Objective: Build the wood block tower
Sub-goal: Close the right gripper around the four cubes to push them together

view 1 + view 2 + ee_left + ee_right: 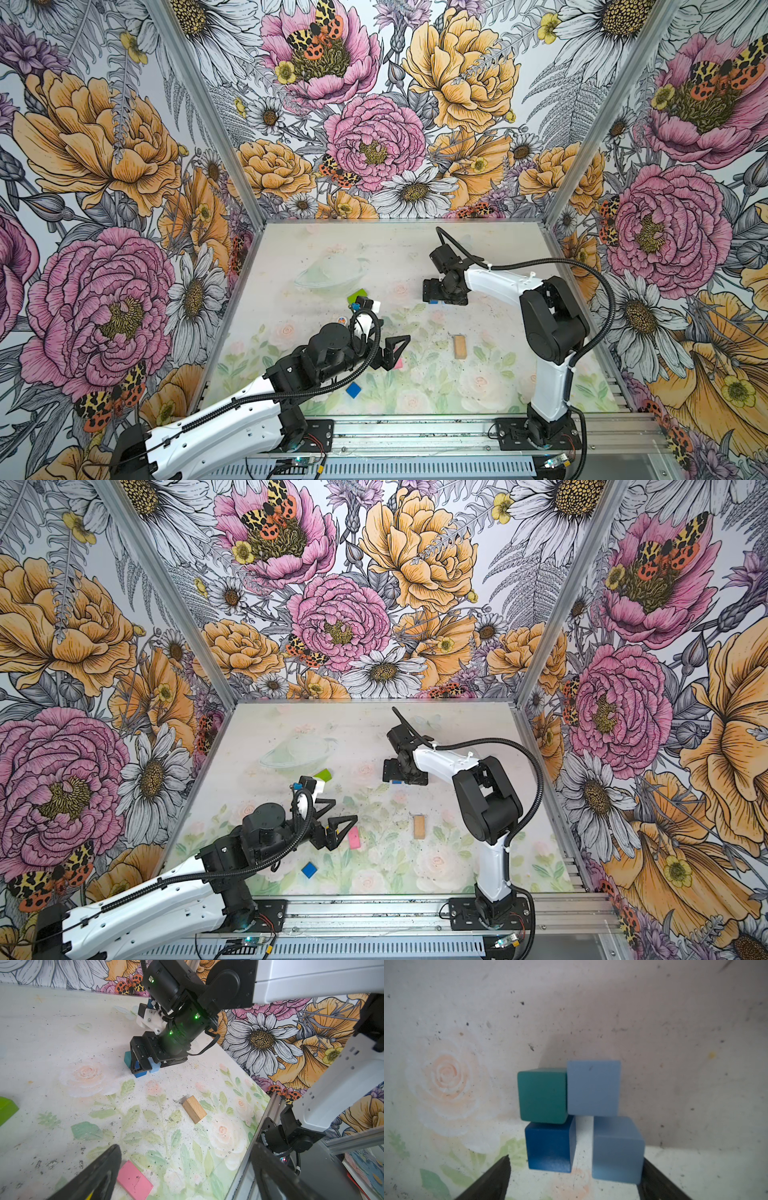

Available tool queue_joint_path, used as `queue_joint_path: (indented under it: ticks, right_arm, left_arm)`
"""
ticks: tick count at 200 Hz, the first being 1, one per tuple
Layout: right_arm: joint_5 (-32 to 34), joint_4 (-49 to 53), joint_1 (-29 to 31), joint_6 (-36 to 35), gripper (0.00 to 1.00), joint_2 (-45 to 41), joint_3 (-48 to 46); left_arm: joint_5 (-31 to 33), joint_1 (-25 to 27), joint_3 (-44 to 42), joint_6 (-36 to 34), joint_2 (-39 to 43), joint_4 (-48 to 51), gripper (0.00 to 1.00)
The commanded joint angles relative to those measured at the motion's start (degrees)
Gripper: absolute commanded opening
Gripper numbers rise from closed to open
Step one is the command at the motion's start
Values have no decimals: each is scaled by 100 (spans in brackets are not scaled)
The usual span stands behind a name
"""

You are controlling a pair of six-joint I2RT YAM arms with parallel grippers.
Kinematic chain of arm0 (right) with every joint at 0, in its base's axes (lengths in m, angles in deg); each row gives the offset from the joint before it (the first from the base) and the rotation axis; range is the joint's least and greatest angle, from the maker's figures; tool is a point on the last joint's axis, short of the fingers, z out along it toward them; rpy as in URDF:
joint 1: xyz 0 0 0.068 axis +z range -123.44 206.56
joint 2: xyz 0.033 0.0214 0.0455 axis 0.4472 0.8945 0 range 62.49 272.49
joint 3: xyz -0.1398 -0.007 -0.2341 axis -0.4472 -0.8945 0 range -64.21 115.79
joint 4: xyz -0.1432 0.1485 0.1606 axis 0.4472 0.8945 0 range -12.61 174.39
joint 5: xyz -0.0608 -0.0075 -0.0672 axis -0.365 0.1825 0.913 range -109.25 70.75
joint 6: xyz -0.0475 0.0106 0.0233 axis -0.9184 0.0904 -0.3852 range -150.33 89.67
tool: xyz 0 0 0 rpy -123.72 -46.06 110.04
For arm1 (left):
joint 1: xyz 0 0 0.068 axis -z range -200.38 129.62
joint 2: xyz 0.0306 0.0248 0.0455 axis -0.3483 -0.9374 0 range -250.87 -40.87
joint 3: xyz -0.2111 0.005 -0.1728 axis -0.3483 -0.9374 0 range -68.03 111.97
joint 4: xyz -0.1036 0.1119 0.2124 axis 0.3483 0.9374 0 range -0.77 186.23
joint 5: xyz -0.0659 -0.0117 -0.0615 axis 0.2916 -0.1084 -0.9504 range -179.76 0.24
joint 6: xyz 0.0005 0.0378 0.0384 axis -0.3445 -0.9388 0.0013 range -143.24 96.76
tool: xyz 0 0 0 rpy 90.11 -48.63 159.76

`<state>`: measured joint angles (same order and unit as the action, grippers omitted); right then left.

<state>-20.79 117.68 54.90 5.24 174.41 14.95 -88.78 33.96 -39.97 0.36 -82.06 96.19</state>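
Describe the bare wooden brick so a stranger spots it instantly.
On the floral table, find the right arm's black elbow. The tan brick lies flat and alone near it, toward the table's middle. Unlike the pink brick nearby, it is unpainted.

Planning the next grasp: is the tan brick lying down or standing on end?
Lying down. The tan brick rests on a long face on the table, alone, with no block on or against it.
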Motion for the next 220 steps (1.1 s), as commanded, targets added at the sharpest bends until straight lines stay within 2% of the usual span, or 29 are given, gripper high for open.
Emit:
queue_joint_path:
  ticks: [1,78,130,163,187,220]
  right_arm:
    - [108,88,42,55,93,114,240]
    - [224,290,52,20,85,355,537]
    - [258,356,49,2,69,435,590]
    - [255,374,53,-17,65,456,618]
    - [252,400,49,-34,65,462,654]
    - [250,407,62,-127,82,241,641]
  left_arm:
    - [17,-81,-94,-118,104,79,99]
    - [-88,-256,-204,-126,166,72,99]
    - [-124,-315,-257,-110,190,20,99]
    - [-145,-328,-269,-102,223,25,99]
    - [-132,-324,-283,-83,273,50,99]
    - [-113,-326,-296,-49,376,112,99]
